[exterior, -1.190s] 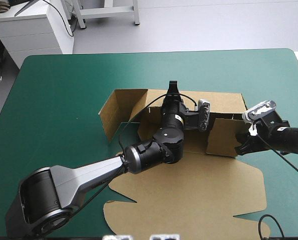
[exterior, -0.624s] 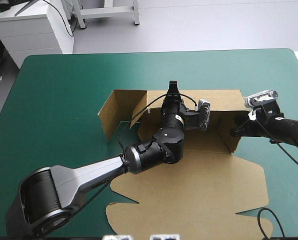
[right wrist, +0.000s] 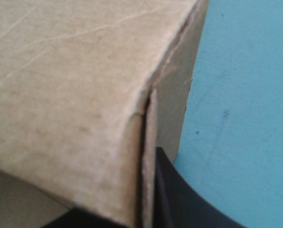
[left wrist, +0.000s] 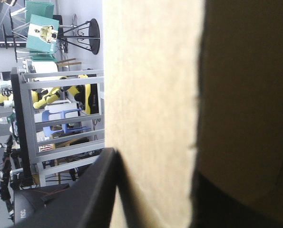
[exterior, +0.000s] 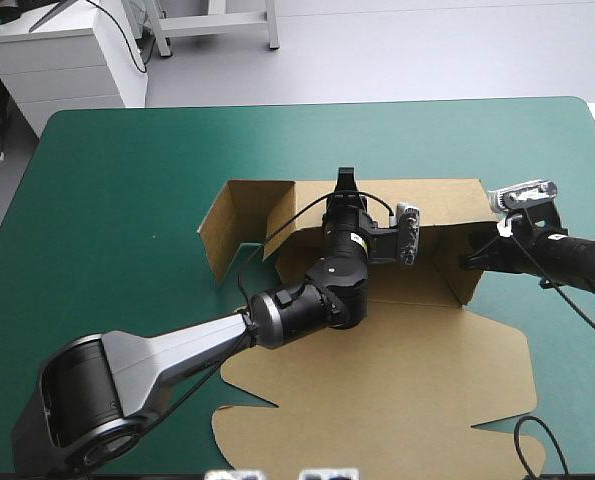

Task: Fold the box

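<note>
The brown box (exterior: 377, 400) lies mid-table, its wide lid flat toward the near edge. The back wall (exterior: 447, 195), left wall (exterior: 222, 225) and right wall (exterior: 447, 262) stand raised. My left gripper (exterior: 344, 186) reaches across the tray to the back wall's top edge. In the left wrist view the board (left wrist: 151, 95) runs between the black fingers (left wrist: 84, 199), which are opening. My right gripper (exterior: 470, 262) sits at the right wall's outer corner. In the right wrist view that corner (right wrist: 74, 95) fills the frame, and a board edge is pinched by the fingers (right wrist: 184, 199).
The teal-green cover (exterior: 127, 180) shows bare to the left of the box and beyond it. The flat lid reaches almost to the table's near edge. A strip of cover (right wrist: 246, 95) lies just outside the right wall.
The right gripper moved toward the far edge and swung the right wall upright, then held still. The left arm barely shifted at the back wall.
</note>
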### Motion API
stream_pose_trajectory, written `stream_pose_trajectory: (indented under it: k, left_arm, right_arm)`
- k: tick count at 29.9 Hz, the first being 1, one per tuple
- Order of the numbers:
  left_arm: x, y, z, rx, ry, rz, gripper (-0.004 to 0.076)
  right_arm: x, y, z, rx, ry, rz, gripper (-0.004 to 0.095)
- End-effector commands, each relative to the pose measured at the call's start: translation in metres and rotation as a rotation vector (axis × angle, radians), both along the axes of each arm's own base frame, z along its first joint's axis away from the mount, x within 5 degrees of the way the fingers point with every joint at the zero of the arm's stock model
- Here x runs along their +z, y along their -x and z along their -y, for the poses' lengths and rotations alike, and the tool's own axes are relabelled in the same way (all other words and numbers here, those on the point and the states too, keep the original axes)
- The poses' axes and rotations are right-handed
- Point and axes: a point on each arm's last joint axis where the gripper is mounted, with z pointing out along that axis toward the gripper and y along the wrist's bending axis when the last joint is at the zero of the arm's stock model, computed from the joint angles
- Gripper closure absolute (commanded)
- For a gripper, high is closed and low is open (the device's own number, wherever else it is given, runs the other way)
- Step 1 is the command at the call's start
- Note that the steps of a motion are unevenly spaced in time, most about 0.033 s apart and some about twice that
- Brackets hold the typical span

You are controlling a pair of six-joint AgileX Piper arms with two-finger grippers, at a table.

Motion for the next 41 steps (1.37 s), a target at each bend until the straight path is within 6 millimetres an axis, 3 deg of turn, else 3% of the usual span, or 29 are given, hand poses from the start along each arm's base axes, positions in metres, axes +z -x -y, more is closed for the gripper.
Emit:
stream_pose_trajectory:
  k: [1,6,19,22,24,26,29,34,41]
  left_arm:
    - [0.019,0.007,-0.005,0.01,0.062,0.007,0.0347]
    - [0.022,0.021,0.003,-0.007,0.05,0.023,0.0335]
    - [0.05,0.091,0.035,-0.125,-0.034,0.261,0.0335]
    - [0.052,0.105,0.039,-0.131,0.012,0.267,0.0339]
    - [0.056,0.116,0.04,-0.153,0.038,0.262,0.0379]
    - [0.065,0.126,0.039,-0.179,0.071,0.267,0.0475]
    - [0.087,0.141,0.03,-0.22,0.14,0.28,0.0729]
    - [0.133,0.148,-0.002,-0.236,0.32,0.283,0.0723]
    - [0.194,0.127,-0.077,-0.145,0.631,0.26,0.0724]
  right_arm:
    - [0.011,0.001,0.002,-0.014,0.012,0.035,0.0905]
    - [0.011,0.001,0.002,-0.03,-0.004,0.023,0.0905]
    - [0.009,0.001,0.006,-0.063,0.029,0.007,0.0906]
    - [0.009,0.001,0.006,-0.065,0.025,0.005,0.0907]
    - [0.009,0.001,0.005,-0.064,0.022,0.001,0.0907]
    - [0.009,0.001,0.006,-0.063,0.026,0.0,0.0907]
    - [0.009,0.001,0.006,-0.062,0.026,-0.001,0.0907]
    - [0.009,0.001,0.006,-0.062,0.026,-0.001,0.0907]
    - [0.021,-0.001,0.002,-0.054,0.029,-0.004,0.0907]
